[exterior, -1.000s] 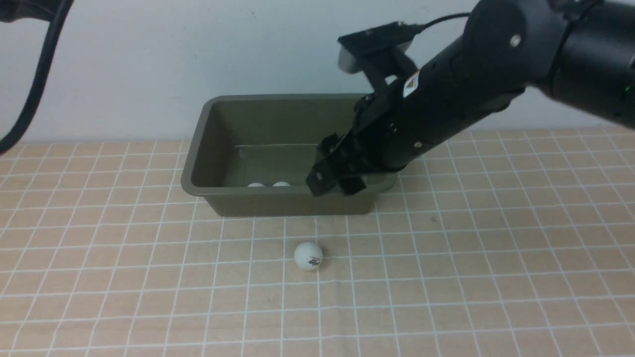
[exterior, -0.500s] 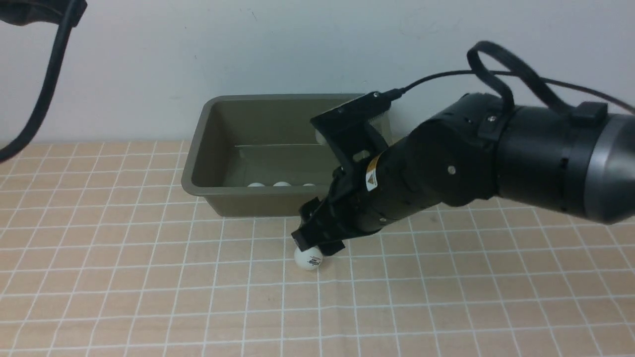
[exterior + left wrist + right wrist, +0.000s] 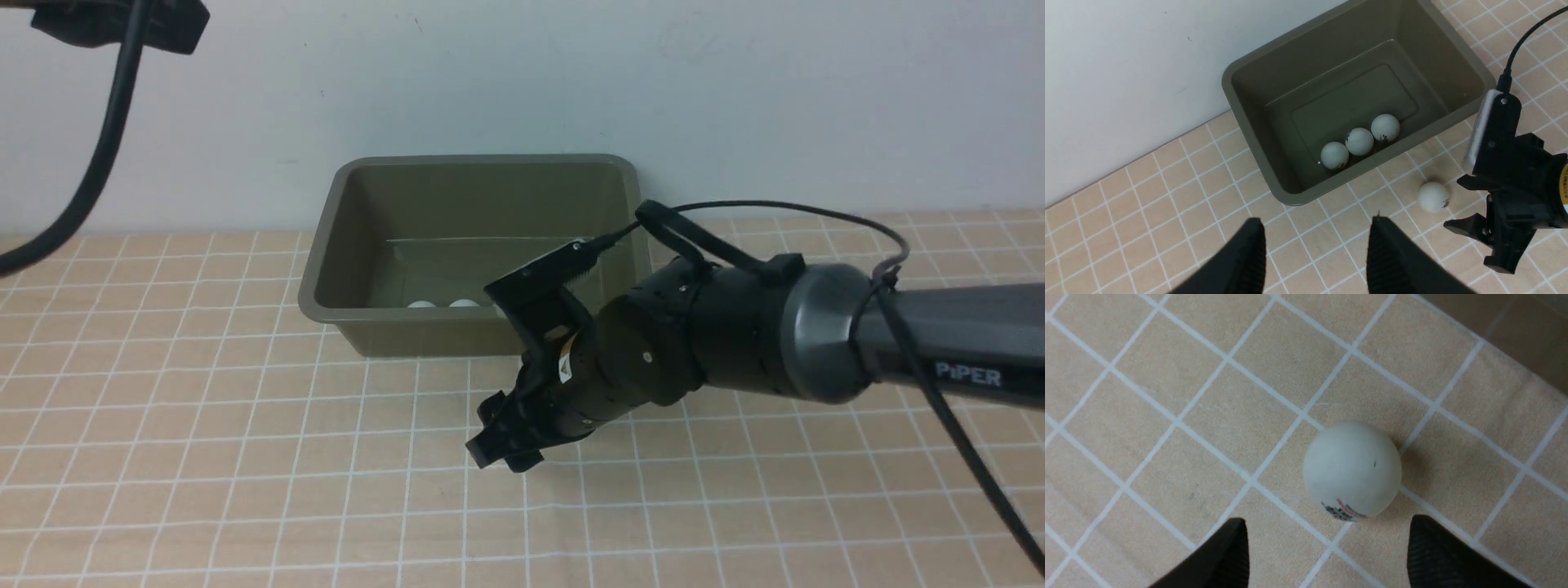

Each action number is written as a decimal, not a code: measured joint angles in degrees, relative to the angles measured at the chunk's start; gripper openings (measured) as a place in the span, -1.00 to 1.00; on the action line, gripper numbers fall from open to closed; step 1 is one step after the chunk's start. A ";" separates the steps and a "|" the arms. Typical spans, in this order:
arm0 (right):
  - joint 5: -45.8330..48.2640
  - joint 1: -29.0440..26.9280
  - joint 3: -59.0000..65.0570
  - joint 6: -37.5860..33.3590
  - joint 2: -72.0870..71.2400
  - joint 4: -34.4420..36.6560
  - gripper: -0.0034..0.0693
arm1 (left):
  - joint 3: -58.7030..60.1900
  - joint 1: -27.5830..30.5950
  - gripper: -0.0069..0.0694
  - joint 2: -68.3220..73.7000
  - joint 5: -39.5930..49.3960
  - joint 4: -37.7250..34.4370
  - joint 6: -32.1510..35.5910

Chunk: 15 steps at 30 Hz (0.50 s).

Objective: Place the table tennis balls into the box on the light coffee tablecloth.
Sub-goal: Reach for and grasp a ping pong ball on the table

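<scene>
The right hand [image 3: 494,451] hangs low over the checked cloth [image 3: 245,457] in front of the box [image 3: 441,338], its fingers spread wide and gripping nothing. One ball [image 3: 1351,469] lies on the cloth just ahead of those fingertips, untouched and near the box's front wall. Three balls [image 3: 1359,141] sit in a row inside the box, against that same near wall. The left hand [image 3: 1316,232] is raised above the cloth on the box's left side, fingers apart and empty.
</scene>
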 joint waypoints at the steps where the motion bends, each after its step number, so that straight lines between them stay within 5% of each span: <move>1: -0.60 0.00 0.00 -0.04 0.24 0.00 0.39 | 0.00 0.00 -0.09 0.00 0.00 -0.05 0.00; 15: -6.49 0.00 -0.93 -0.04 4.88 0.00 0.39 | 0.00 0.00 -0.09 0.00 0.00 -0.09 0.05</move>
